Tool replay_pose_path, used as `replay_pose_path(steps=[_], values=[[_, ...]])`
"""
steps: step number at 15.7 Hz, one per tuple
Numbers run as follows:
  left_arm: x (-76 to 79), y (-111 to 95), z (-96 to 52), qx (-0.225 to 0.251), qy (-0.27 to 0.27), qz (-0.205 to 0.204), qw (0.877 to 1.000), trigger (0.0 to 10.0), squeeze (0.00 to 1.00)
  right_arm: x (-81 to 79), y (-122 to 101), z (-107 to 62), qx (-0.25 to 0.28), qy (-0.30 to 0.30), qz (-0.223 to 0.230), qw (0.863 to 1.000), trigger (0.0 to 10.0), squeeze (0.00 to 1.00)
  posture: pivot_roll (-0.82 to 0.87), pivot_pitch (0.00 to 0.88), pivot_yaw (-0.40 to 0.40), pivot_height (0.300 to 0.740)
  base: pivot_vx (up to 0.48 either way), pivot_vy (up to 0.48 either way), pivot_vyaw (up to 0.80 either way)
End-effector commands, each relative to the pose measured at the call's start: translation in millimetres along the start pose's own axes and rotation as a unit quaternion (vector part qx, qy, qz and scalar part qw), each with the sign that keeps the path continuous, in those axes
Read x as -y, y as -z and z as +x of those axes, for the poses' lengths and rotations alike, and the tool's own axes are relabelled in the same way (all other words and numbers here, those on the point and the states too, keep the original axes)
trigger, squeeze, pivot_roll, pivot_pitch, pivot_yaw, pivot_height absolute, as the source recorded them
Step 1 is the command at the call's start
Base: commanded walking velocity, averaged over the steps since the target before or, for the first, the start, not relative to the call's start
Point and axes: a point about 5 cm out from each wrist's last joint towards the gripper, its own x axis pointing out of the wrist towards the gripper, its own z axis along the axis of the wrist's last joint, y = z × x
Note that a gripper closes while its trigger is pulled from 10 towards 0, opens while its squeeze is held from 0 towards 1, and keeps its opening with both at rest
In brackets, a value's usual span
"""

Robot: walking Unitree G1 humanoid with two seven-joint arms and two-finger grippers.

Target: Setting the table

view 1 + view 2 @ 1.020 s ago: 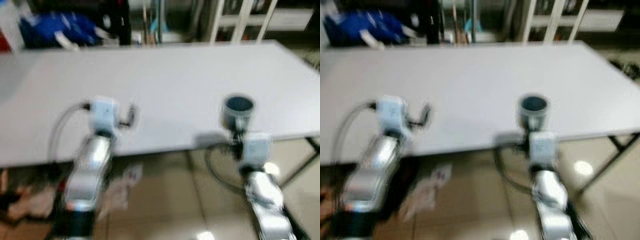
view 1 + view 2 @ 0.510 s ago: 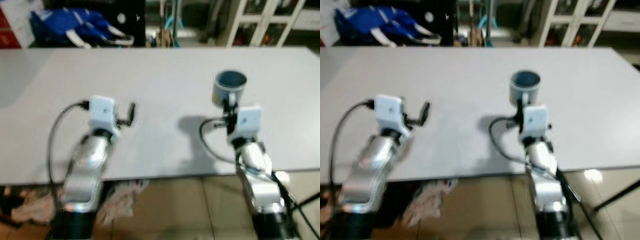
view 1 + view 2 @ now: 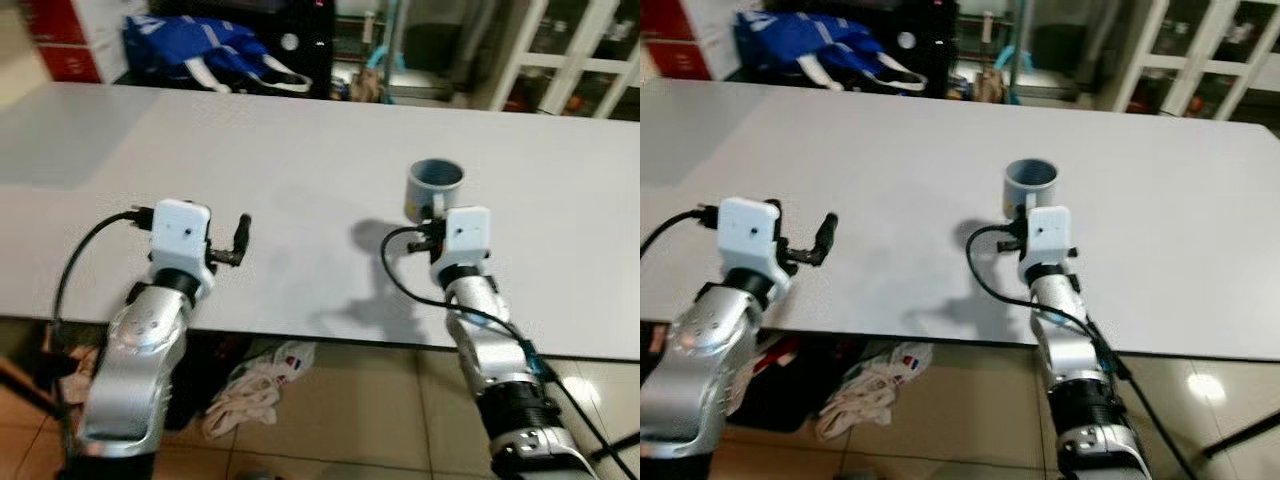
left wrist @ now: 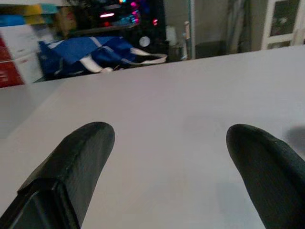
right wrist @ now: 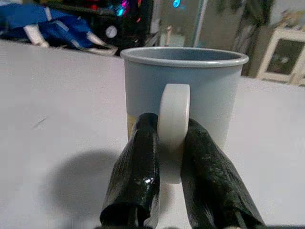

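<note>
A light blue mug (image 3: 434, 187) with a white handle (image 5: 173, 129) hangs just above the white table (image 3: 300, 140), right of centre, and casts a shadow to its left. My right gripper (image 5: 172, 157) is shut on the mug's handle, one black finger on each side. My left gripper (image 4: 167, 152) is held open over the bare tabletop near the front left, nothing between its fingers (image 4: 81, 162).
A blue bag (image 3: 205, 45) and dark shelves lie beyond the table's far edge. White cabinets (image 3: 570, 50) stand at the back right. Crumpled cloth (image 3: 255, 385) lies on the tiled floor under the table's front edge.
The camera has moved closer and steadied. My right gripper has carried the mug from the table's front edge further in over the tabletop. The left gripper stays open.
</note>
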Motion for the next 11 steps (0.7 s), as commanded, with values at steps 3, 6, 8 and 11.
replay_pose_path(steps=[3,6,8,11], values=[[-5.6,-4.1,-10.9,-0.009,0.000,0.013,1.000,10.0,0.00,-7.4,7.9,4.0,-0.009,0.000,0.009,1.000,10.0,0.00,0.30,0.000,-0.011,0.740,0.000,0.000,0.00],[-7.5,-5.0,-17.7,-0.021,0.004,0.012,1.000,10.0,0.00,-9.3,15.5,5.0,-0.019,0.004,0.012,1.000,10.0,0.00,0.32,0.000,-0.003,0.740,0.000,0.000,0.00],[-7.1,-3.8,-24.6,-0.037,0.014,0.008,0.999,10.0,0.00,-8.7,21.6,4.0,-0.027,0.012,0.008,1.000,10.0,0.00,0.33,0.016,-0.001,0.740,0.000,0.000,0.00],[-3.7,-3.4,-30.5,-0.054,0.030,0.011,0.998,10.0,0.00,-8.8,28.0,1.5,-0.038,0.017,0.009,0.999,10.0,0.52,0.34,0.043,0.002,0.740,0.000,0.000,0.00]])
